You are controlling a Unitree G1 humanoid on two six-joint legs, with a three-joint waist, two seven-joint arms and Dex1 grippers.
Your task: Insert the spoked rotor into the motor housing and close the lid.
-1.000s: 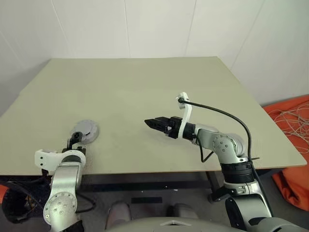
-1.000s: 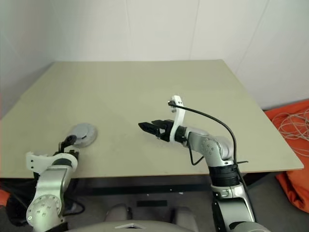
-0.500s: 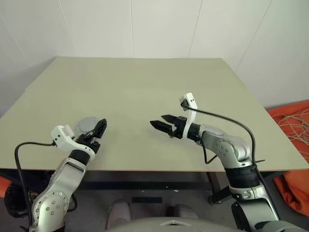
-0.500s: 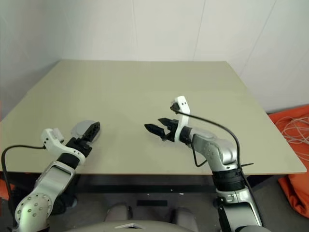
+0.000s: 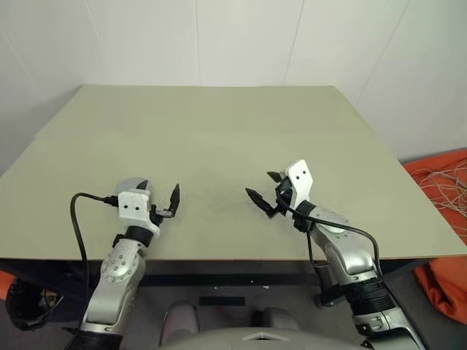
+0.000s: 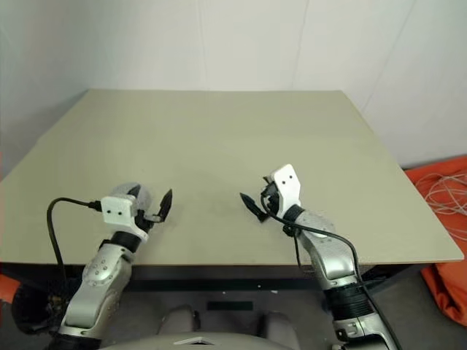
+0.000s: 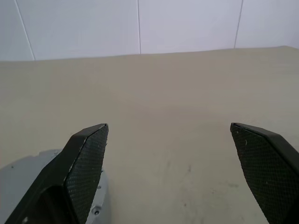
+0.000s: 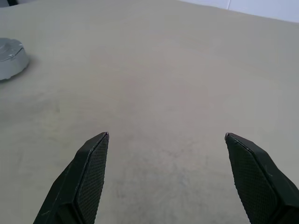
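A short round silver-grey motor housing (image 5: 129,185) sits near the table's front left edge. Its top is a flat silver face that looks like the lid. The spoked rotor is hidden. My left gripper (image 5: 158,191) hovers level just right of the housing. It is open with nothing between its fingers, and its wrist hides part of the housing. Its wrist view has the housing's edge (image 7: 23,182) beside one finger. My right gripper (image 5: 264,187) is open and empty over the table's middle, pointing left. From its wrist the housing (image 8: 9,57) appears far off.
The beige table (image 5: 219,124) is bare apart from the housing, with white walls behind it. An orange bag with pale cords (image 5: 445,182) lies on the floor to the right. A black cable (image 5: 76,233) loops from the left wrist below the table's front edge.
The left arm came up from the table's front edge, rolled and moved right, beside the housing. The right gripper drew back to the right, sank and rolled. Both stayed open.
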